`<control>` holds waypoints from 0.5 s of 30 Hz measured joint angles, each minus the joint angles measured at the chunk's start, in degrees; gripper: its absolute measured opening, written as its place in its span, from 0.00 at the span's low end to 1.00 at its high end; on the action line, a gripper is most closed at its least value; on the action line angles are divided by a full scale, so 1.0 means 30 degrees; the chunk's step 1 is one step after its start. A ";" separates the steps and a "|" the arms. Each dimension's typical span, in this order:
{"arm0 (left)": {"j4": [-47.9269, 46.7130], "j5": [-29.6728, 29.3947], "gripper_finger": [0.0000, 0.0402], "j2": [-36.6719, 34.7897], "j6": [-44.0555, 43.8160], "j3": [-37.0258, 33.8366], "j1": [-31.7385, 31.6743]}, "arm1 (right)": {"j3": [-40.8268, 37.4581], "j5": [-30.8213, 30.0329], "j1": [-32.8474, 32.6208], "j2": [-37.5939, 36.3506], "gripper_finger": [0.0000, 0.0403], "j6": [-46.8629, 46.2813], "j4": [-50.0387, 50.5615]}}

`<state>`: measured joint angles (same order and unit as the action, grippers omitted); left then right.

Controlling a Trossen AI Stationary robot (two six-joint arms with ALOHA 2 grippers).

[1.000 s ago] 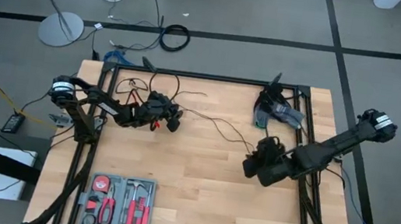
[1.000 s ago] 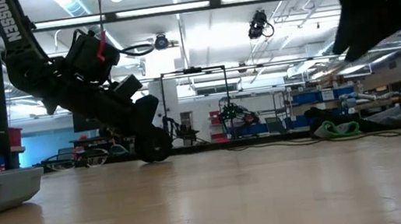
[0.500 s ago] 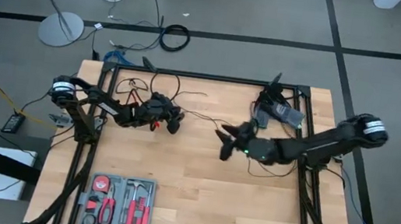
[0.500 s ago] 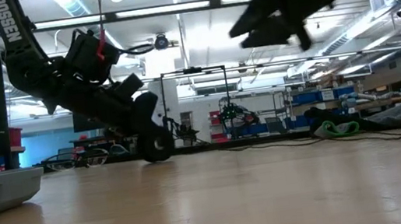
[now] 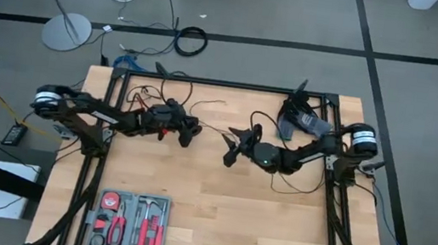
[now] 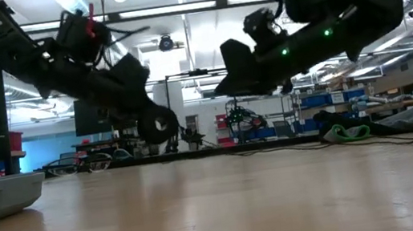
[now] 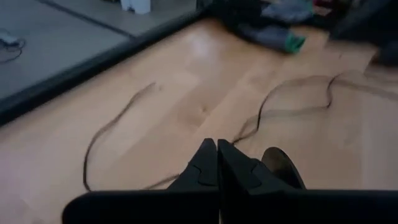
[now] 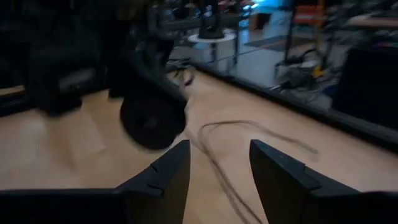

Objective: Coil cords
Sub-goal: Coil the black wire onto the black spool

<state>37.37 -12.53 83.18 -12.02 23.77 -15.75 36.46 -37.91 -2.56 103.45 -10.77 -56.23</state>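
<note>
Cord, thin and black, is trailing across table from puck; left gripper, pinched shut, is holding puck; right gripper, spread empty, is hovering at puck's 3 o'clock; toolkit is lying at 7.

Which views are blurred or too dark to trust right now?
Right wrist view: dim and smeared, though the puck and open right gripper read. Left wrist view: soft, far edge blurred; shut left gripper and cord clear. Low view: arms backlit by ceiling lights. High view: evenly lit.
</note>
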 joint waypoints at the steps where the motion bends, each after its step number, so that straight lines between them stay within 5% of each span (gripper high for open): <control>1: -0.0014 0.0043 0.00 -0.0339 -0.0003 0.0006 0.0000 | 0.0128 0.0514 0.0159 0.0239 0.41 -0.0026 0.0001; 6: 0.0061 0.1228 0.00 -0.1656 -0.0049 0.0042 0.0000 | 0.1895 0.2857 0.0822 0.1926 0.40 0.2245 0.0188; 15: -0.2510 0.2614 0.00 -0.4295 -0.0571 0.0086 0.0000 | 0.4199 0.3034 0.0974 0.3014 0.40 0.7409 0.0169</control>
<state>29.84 -4.69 70.29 -13.73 24.03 -15.75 49.06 -28.81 0.36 112.49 11.45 -55.72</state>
